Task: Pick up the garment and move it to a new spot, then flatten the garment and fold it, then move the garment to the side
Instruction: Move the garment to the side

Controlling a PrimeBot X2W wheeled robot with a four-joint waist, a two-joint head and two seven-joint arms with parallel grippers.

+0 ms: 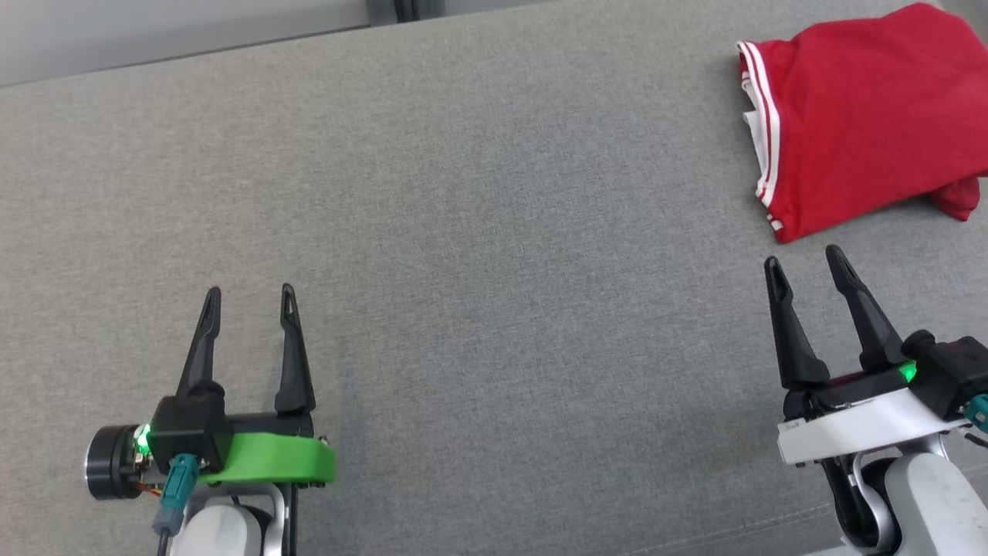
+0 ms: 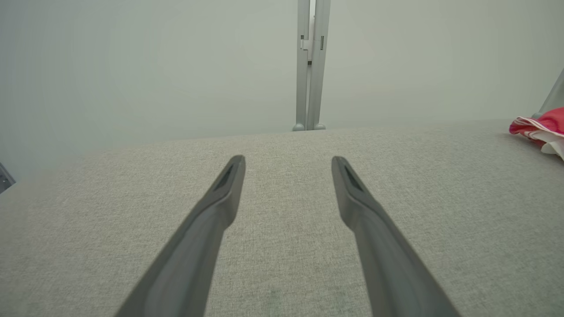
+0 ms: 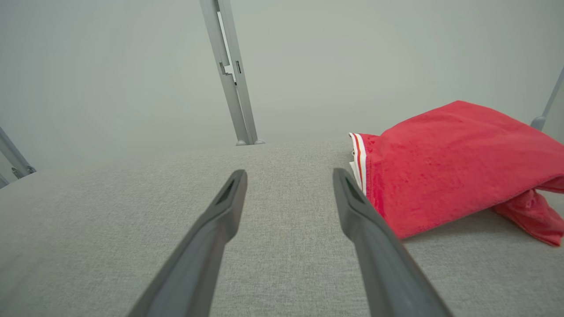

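Grey cloth surface point(image 1: 494, 232) underneath, wide and flat. Nearest, at the lower left, left gripper point(image 1: 250, 290) with jaws spread apart, nothing between them. At the lower right, right gripper point(image 1: 803, 255), jaws spread apart too, holding nothing. Just past its tips, not touching, red garment point(image 1: 864, 116), folded, white stripes along one edge, lying at the far right of the cloth. Farthest back, pale wall point(image 2: 132, 66) and grey post point(image 2: 310, 66).

Ahead of my left gripper point(image 1: 250, 290) the grey fabric surface point(image 1: 494, 232) lay open, with room to pass. Just beyond my right gripper point(image 1: 803, 257), the folded red garment point(image 1: 864, 116) blocked the far right.
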